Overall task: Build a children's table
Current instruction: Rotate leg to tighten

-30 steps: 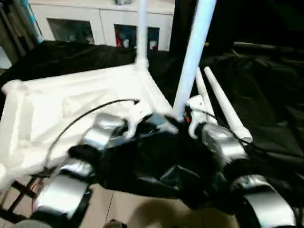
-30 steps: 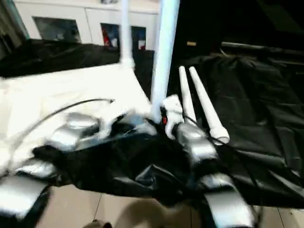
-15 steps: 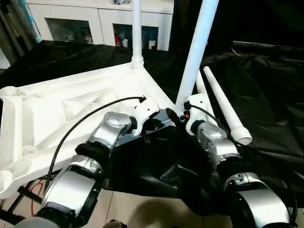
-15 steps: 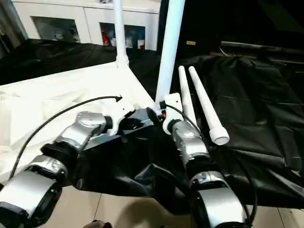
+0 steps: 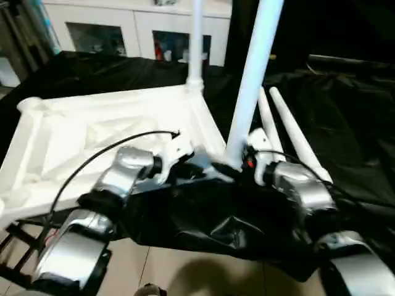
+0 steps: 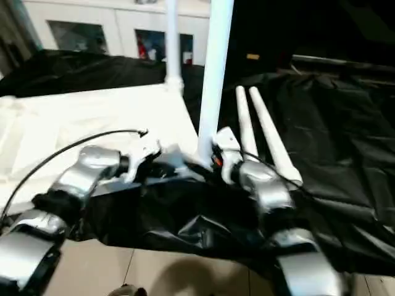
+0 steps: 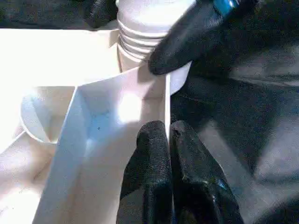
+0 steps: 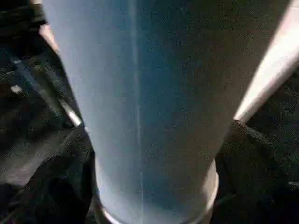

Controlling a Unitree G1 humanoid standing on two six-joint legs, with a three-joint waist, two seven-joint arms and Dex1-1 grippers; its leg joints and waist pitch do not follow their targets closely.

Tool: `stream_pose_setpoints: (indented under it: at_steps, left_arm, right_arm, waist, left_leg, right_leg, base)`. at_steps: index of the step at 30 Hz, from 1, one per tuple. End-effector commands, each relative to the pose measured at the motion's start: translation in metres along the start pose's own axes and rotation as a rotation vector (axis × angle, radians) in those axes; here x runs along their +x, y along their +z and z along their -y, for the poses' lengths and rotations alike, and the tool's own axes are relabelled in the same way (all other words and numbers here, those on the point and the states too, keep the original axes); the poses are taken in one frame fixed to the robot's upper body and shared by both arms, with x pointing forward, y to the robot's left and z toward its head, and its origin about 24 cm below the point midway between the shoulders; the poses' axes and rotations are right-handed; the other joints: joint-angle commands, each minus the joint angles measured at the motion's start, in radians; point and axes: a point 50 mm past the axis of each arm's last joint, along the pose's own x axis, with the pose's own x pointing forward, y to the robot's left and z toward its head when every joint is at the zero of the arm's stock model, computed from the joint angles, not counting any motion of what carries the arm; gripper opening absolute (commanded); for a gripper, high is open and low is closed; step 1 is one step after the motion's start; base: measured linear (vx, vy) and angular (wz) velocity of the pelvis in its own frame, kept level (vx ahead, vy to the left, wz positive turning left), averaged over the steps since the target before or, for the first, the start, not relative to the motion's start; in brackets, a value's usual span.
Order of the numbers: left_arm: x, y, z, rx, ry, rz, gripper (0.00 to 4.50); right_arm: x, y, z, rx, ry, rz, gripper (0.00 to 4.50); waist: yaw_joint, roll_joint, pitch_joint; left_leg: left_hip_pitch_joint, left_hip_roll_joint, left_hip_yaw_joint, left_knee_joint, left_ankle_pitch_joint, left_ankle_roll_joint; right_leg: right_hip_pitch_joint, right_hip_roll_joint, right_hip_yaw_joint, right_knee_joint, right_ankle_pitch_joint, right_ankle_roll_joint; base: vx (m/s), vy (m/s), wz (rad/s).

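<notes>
Work surface is draped in crumpled black sheeting; a white cabinet with glass doors runs along the far wall, pale floor at the near edge. The white table top lies ribbed underside up on the left part of the sheeting. Two legs stand upright in its right-hand sockets: the far leg in the far corner, the near leg in the near corner. Two loose legs lie side by side on the sheeting just right of the near leg. Left gripper sits at the near right corner, fingers pressed together on the thin edge wall of the table top, beside the ribbed leg base. Right gripper is at the foot of the near leg, its black fingers spread to either side of the tube; contact cannot be told. All table parts are plain white plastic; legs are long round tubes.
</notes>
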Motion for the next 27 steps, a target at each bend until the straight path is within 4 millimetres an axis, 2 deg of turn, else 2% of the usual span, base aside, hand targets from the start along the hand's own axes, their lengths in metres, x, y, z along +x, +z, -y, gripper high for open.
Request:
stream_pose_setpoints:
  at_steps: [1,2,5,12,14,17,19,20,22,23,27]
  left_arm:
    - [-0.002,0.013,0.004,0.059,-0.082,0.052,0.00]
    - [-0.005,0.012,0.004,0.057,-0.094,0.047,0.00]
    - [-0.009,0.009,0.005,0.050,-0.114,0.034,0.00]
    - [-0.007,0.009,0.002,0.039,-0.066,0.036,0.00]
    - [0.000,0.011,-0.004,0.029,0.025,0.032,0.00]
    - [0.003,0.013,-0.008,0.019,0.081,0.034,0.00]
    - [0.009,0.017,-0.013,0.004,0.152,0.040,0.00]
    - [0.016,0.023,-0.019,-0.010,0.236,0.039,0.00]
    - [0.022,0.029,-0.024,-0.037,0.325,0.036,0.00]
    - [0.022,0.029,-0.024,-0.037,0.325,0.036,0.00]
    - [0.033,0.043,-0.027,-0.055,0.391,0.079,0.00]
  right_arm:
    - [-0.006,0.004,0.000,-0.007,0.050,0.001,3.92]
    - [-0.007,0.004,-0.001,-0.006,0.067,-0.001,3.65]
    - [-0.007,0.005,-0.001,-0.004,0.084,-0.004,3.58]
    - [0.000,0.002,-0.008,0.027,0.081,0.015,2.92]
    - [0.009,0.000,-0.006,0.071,-0.030,0.034,2.81]
    - [0.014,-0.002,-0.005,0.088,-0.106,0.028,2.74]
    - [0.020,-0.007,-0.001,0.116,-0.240,0.008,2.73]
    - [0.027,-0.012,-0.001,0.163,-0.335,-0.003,2.72]
    - [0.035,-0.014,-0.003,0.218,-0.425,-0.001,2.72]
    - [0.035,-0.014,-0.003,0.218,-0.425,-0.001,2.72]
    - [0.051,-0.013,-0.009,0.271,-0.532,0.004,2.72]
  waist:
    - [-0.001,-0.005,-0.069]
    - [0.000,-0.003,-0.069]
    - [0.000,-0.005,-0.070]
    - [-0.002,-0.005,-0.071]
    - [-0.004,-0.005,-0.071]
    - [-0.009,-0.005,-0.071]
    - [-0.016,-0.005,-0.068]
    - [-0.019,-0.005,-0.068]
    - [-0.023,-0.005,-0.067]
    - [-0.022,-0.004,-0.070]
    - [-0.022,-0.005,-0.072]
  left_leg:
    - [0.028,0.048,-0.018,-0.062,-0.258,0.040]
    - [0.028,0.048,-0.019,-0.062,-0.262,0.039]
    - [0.028,0.049,-0.018,-0.063,-0.257,0.033]
    - [0.026,0.047,-0.019,-0.062,-0.237,0.033]
    - [0.027,0.047,-0.019,-0.062,-0.237,0.027]
    - [0.029,0.044,-0.020,-0.063,-0.253,0.012]
    - [0.030,0.042,-0.022,-0.065,-0.265,0.001]
    - [0.034,0.040,-0.022,-0.064,-0.278,-0.008]
    - [0.032,0.039,-0.023,-0.065,-0.273,-0.011]
    - [0.035,0.041,-0.023,-0.063,-0.269,-0.013]
    - [0.027,0.037,-0.022,-0.063,-0.233,0.006]
  right_leg:
    - [0.043,-0.079,0.040,-0.073,-0.233,-0.234]
    - [0.043,-0.079,0.040,-0.074,-0.241,-0.232]
    - [0.041,-0.080,0.040,-0.072,-0.234,-0.234]
    - [0.042,-0.081,0.040,-0.070,-0.212,-0.236]
    - [0.042,-0.081,0.040,-0.070,-0.213,-0.238]
    - [0.039,-0.083,0.042,-0.074,-0.242,-0.231]
    - [0.037,-0.082,0.043,-0.079,-0.276,-0.217]
    - [0.035,-0.082,0.043,-0.083,-0.296,-0.214]
    - [0.036,-0.081,0.044,-0.084,-0.300,-0.208]
    - [0.036,-0.082,0.044,-0.082,-0.292,-0.208]
    - [0.042,-0.079,0.043,-0.077,-0.219,-0.216]
  base:
    - [0.000,0.000,0.00]
    - [0.000,0.000,0.00]
    - [0.000,0.000,0.00]
    - [0.000,0.000,0.00]
    - [0.000,0.000,0.00]
    - [0.000,0.000,0.00]
    - [0.000,0.000,0.00]
    - [0.000,0.000,0.00]
    - [0.000,0.000,0.00]
    - [0.000,0.000,0.00]
    - [0.000,0.000,0.00]
